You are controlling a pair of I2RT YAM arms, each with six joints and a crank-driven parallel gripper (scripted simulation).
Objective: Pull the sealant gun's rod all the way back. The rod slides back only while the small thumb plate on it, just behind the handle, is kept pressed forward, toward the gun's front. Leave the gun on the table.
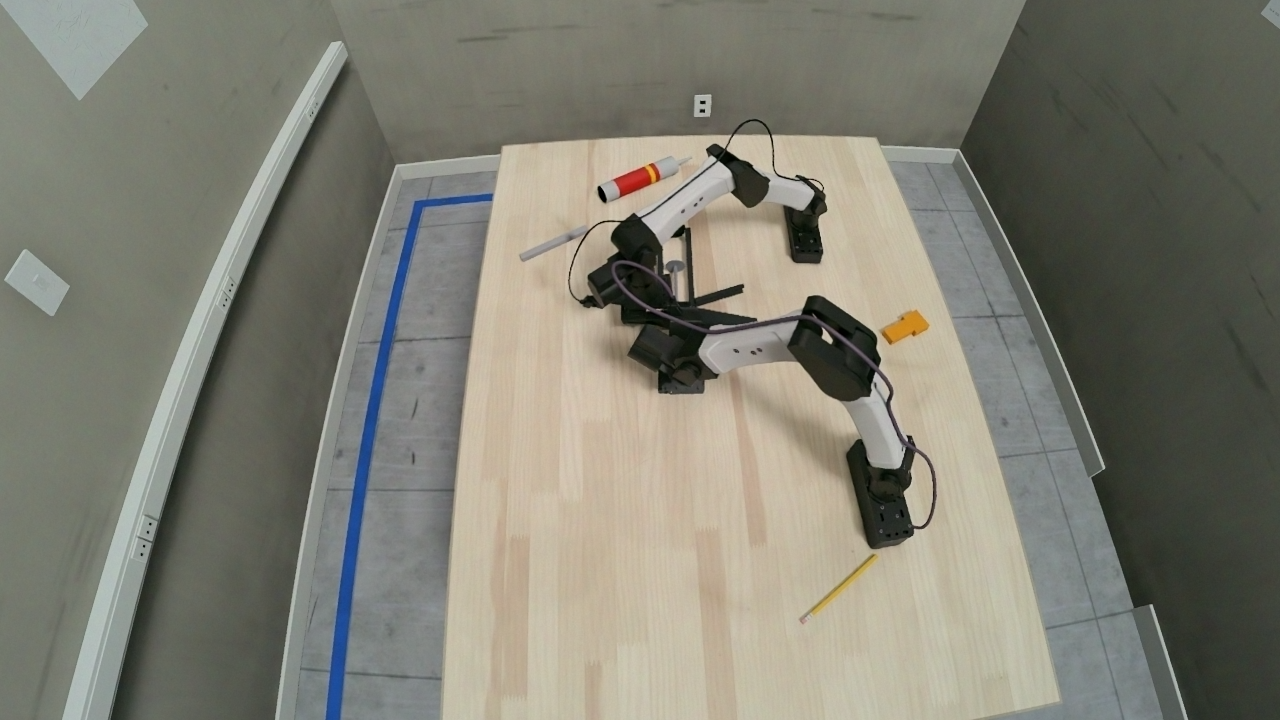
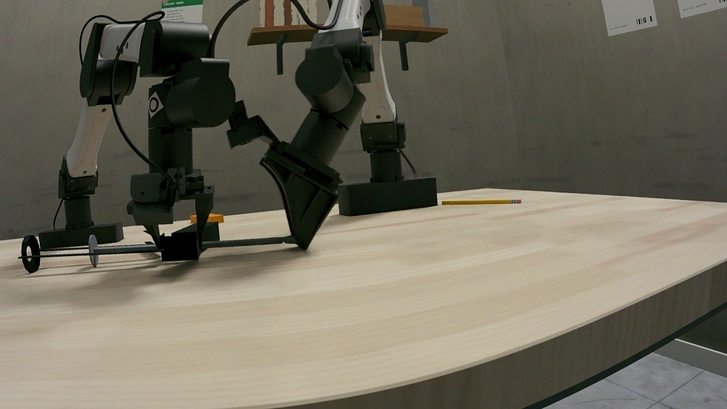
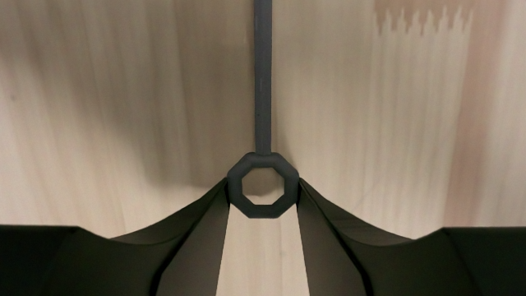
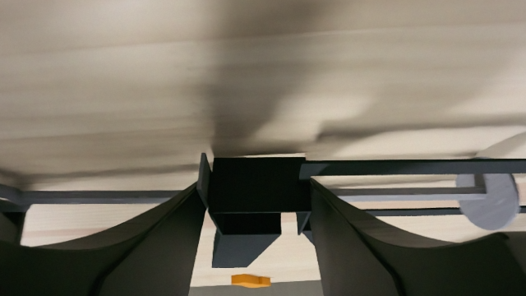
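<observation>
The left gripper [image 1: 681, 386] [image 2: 303, 246] [image 3: 263, 182] stands fairly narrow, closed on the ring [image 3: 234, 185] at the rod's [image 2: 243, 243] [image 3: 263, 82] [image 4: 99, 197] rear end; the right gripper [image 1: 637, 313] [image 2: 178, 246] [image 4: 256, 182] points down, its fingers pinching the thumb plate [image 4: 203, 181] and handle block [image 2: 179, 249] [image 4: 261, 185] together; the sealant gun [image 1: 689, 259] [image 2: 179, 249] [image 4: 261, 185] lies along the table [image 1: 581, 537] [image 2: 355, 315], rod partly out behind; beyond, a red-and-grey cartridge [image 1: 637, 180] lies apart, contents unseen; a green-headed wall notice [image 2: 182, 11] is too small to read surely.
</observation>
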